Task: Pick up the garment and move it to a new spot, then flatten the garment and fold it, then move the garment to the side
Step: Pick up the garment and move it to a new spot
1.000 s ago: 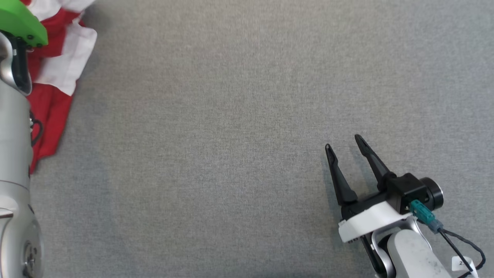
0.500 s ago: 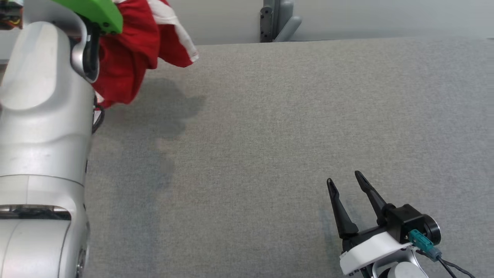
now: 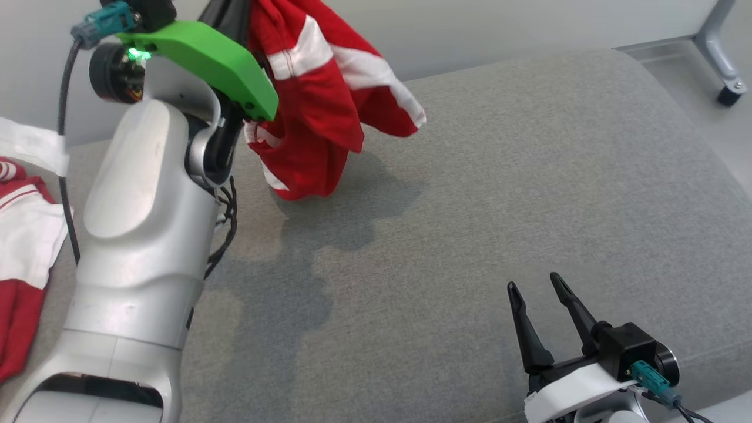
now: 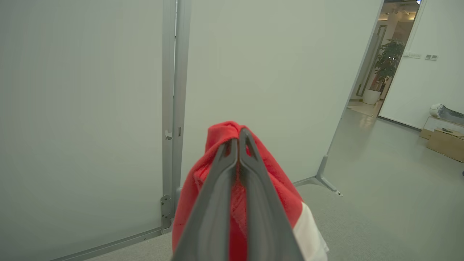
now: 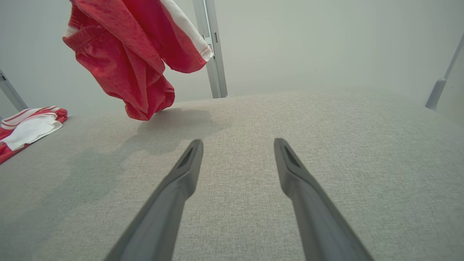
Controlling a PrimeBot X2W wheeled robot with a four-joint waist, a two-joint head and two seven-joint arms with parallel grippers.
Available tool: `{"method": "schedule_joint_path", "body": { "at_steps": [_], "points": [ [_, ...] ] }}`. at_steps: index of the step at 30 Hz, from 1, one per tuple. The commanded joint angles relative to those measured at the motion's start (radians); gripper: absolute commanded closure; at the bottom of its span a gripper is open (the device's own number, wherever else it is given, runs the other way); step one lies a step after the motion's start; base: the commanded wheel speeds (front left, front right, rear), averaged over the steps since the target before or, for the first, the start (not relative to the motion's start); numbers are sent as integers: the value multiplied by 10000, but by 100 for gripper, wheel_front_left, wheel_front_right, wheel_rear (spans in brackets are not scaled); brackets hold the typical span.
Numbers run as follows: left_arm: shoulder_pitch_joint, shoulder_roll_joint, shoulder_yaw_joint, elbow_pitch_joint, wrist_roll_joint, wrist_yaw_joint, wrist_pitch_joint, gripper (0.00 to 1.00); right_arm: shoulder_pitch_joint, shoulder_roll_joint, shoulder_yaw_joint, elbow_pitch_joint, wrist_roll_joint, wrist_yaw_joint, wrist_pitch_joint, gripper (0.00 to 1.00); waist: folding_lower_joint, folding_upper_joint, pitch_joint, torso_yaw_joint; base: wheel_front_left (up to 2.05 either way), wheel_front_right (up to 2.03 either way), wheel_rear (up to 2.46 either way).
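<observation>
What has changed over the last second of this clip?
The left gripper, shut on the red and white garment, has raised it from the grey surface so it hangs bunched; the head view tilted up too. The right gripper stayed open and empty.

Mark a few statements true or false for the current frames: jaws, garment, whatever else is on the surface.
1. The left jaws are shut on the red and white garment. True.
2. The right jaws grip a corner of that garment. False: they stand open and empty above the grey surface.
3. The held garment lies spread flat. False: it hangs bunched from the left jaws.
4. Another red and white cloth lies at the surface's left edge. True.
</observation>
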Motion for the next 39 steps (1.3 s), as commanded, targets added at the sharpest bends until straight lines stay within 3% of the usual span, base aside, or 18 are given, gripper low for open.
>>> {"method": "schedule_joint_path", "body": {
  "at_steps": [1, 6, 14, 15, 17, 18, 19, 24, 29, 32, 39],
  "points": [
    [327, -22, -53, -58, -99, 28, 100, 100, 35, -5, 15, -38, 61, -13, -8, 0, 1, -1, 52, -750, 0, 0, 0],
    [1340, -75, -532, 141, 149, 281, -8, 100, -121, -1, 138, -71, 161, -13, -8, 0, 1, -1, 408, -1247, 0, 0, 0],
    [2227, -158, -1303, 1931, 763, 706, -916, 100, -481, -4, 395, -102, 332, -13, -8, 0, 1, -1, 920, -1875, 0, 0, 0],
    [2236, -174, -1374, 2184, 759, 733, -1043, 95, -496, -4, 413, -105, 329, -14, -8, 0, 1, -1, 948, -1910, 0, 0, 0],
    [2239, -200, -1502, 2644, 756, 769, -1291, 71, -517, -2, 454, -100, 293, -14, -8, 0, 1, -1, 965, -1938, 0, 0, 0],
    [2245, -211, -1560, 2836, 716, 771, -1438, 49, -511, -2, 478, -99, 246, -14, -8, 0, 1, -1, 944, -1934, 0, 0, 0],
    [2227, -223, -1643, 3001, 691, 762, -1576, 0, -507, -3, 497, -86, 206, -14, -8, 0, 1, -1, 916, -1917, 0, 0, 0],
    [2400, -244, -2162, 2935, 304, 713, -2331, 0, -407, -2, 434, -38, 14, -14, -8, 0, 1, -1, 490, -1566, 0, 0, 0],
    [3111, -226, -2250, 1903, -479, 1241, -2614, 0, -118, -6, 443, 8, -29, -14, -8, 0, 1, -1, -149, -825, 0, 0, 0],
    [3870, -236, -1890, 825, -312, 1534, -2611, 0, 62, -6, 453, -17, 13, -12, -8, 0, 1, -1, -410, -300, 0, 0, 0],
    [6119, -47, -715, -1478, 891, 1010, -2610, 0, 333, -11, 307, -67, 62, -12, -8, 0, 1, -1, -836, 740, 0, 0, 0]
  ]
}}
